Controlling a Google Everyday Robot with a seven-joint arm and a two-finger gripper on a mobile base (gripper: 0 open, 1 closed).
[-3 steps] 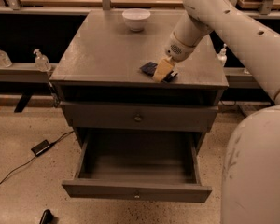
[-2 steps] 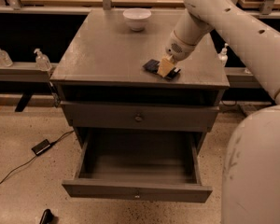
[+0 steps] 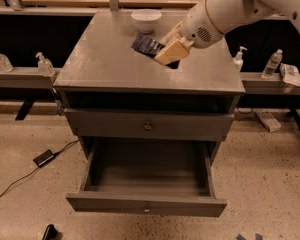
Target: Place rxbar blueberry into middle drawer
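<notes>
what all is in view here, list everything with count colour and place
cabinet: one, grey, centre
middle drawer: one, grey, lowest, pulled open
upper drawer: one, grey, dark round knob, closed
bowl: one, white, back of cabinet top
rxbar blueberry: one, dark navy, tilted above cabinet top, held by the tool
bottles: four, clear, two on each side ledge
power brick: one, black, floor left, with cable
arm: one, white, from upper right
tool: one, tan fingers, over cabinet top, shut on the bar
</notes>
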